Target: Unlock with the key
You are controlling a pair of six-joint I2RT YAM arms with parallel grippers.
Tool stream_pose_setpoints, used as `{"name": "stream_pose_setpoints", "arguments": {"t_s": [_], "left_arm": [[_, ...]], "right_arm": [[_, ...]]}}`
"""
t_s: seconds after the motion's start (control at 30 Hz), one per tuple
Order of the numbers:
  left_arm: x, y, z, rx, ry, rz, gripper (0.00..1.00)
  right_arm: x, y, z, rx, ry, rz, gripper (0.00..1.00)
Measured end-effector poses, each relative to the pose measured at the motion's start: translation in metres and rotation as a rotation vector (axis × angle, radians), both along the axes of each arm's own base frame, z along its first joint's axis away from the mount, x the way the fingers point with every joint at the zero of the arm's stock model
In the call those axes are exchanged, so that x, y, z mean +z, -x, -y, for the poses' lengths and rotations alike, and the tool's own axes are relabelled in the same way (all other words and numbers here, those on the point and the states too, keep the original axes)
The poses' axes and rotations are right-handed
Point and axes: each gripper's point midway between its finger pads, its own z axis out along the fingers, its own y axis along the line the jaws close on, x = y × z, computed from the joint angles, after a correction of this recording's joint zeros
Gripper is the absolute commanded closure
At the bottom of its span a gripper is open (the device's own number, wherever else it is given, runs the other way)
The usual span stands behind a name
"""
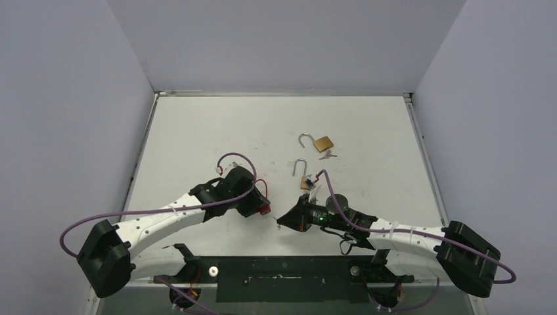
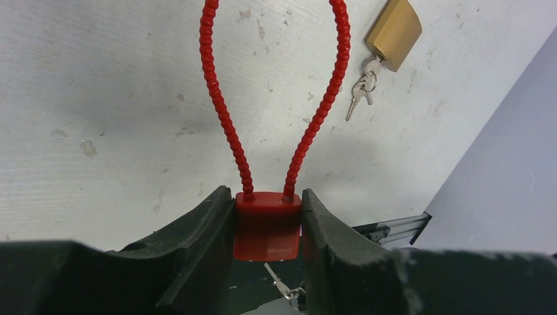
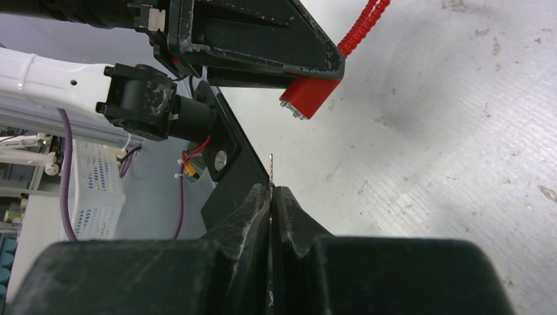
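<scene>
A red padlock (image 2: 267,226) with a red ribbed cable loop (image 2: 220,98) is clamped by its body between the fingers of my left gripper (image 2: 266,197), and the loop lies out over the table. From above the lock (image 1: 265,210) shows as a red spot at the left gripper's tip. My right gripper (image 3: 272,190) is shut on a thin silver key (image 3: 271,167), whose blade sticks out past the fingertips. The key points toward the lock's underside (image 3: 309,95) and stands a short gap away from it. In the left wrist view the key (image 2: 279,283) shows just below the lock.
Two brass padlocks with open steel shackles lie mid-table, one (image 1: 322,143) with small keys (image 1: 328,155) beside it, the other (image 1: 305,182) just beyond my right wrist. A white basket (image 3: 92,190) stands off the table's near edge. The black mounting rail (image 1: 282,269) runs between the arm bases.
</scene>
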Motion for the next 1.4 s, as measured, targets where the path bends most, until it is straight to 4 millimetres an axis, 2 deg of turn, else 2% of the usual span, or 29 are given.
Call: {"name": "stream_pose_setpoints", "arguments": {"t_s": [0.23, 0.6, 1.03, 1.4], "left_arm": [[0.007, 0.002, 0.005, -0.007, 0.061, 0.007, 1.00], [0.022, 0.002, 0.006, 0.038, 0.147, 0.037, 1.00], [0.022, -0.003, 0.004, 0.061, 0.145, 0.047, 1.00], [0.019, -0.007, -0.001, 0.081, 0.130, 0.059, 1.00]], "right_arm": [[0.004, -0.001, -0.013, 0.007, 0.002, 0.009, 1.00], [0.006, -0.018, -0.020, -0.062, 0.024, 0.021, 1.00], [0.004, -0.025, -0.029, -0.082, 0.047, 0.006, 1.00], [0.002, -0.030, -0.034, -0.125, 0.065, -0.078, 1.00]]}}
